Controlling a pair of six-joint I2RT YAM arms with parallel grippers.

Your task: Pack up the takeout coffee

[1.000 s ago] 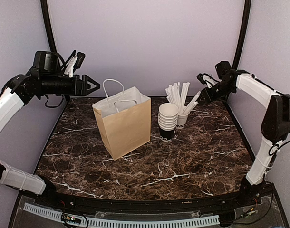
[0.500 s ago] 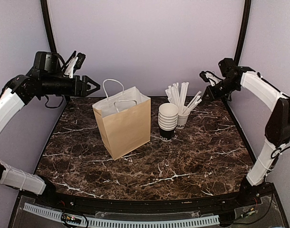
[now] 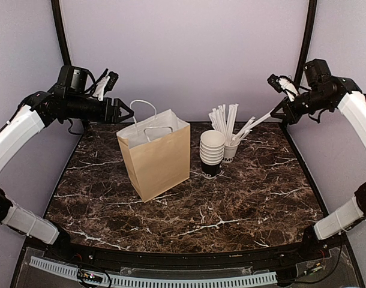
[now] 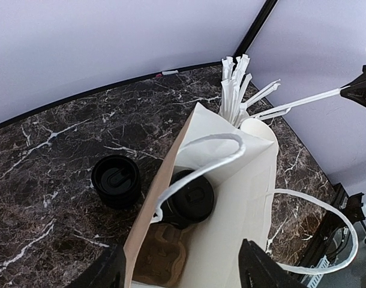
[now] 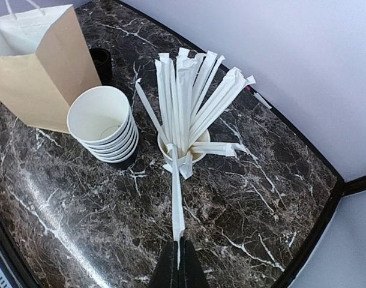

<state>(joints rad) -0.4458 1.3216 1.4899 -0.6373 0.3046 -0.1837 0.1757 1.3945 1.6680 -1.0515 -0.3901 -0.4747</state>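
Observation:
Looking down from the left wrist, I see one takeout coffee (image 4: 192, 198), black with a black lid, standing inside the open brown paper bag (image 4: 243, 180) beside a cardboard carrier (image 4: 165, 255). A second lidded black cup (image 4: 116, 180) stands on the table just outside the bag's wall. My left gripper (image 4: 183, 276) hovers open above the bag's mouth, holding nothing. At the back right, my right gripper (image 3: 279, 112) is raised and shut on a white wrapped straw (image 5: 176, 192). The straw's far end still touches the white cup of straws (image 5: 198, 141).
A pile of lidless, mostly white cups (image 3: 212, 153) stands between the bag (image 3: 159, 156) and the straw cup (image 3: 230, 150). The bag's white handles (image 3: 144, 108) stick up near the left gripper (image 3: 124, 111). Black frame posts and purple walls close in the marble table (image 3: 189, 222).
My right gripper has shut on a straw and risen up and to the right, drawing it from the cup. The left arm has shifted right, toward the bag's mouth.

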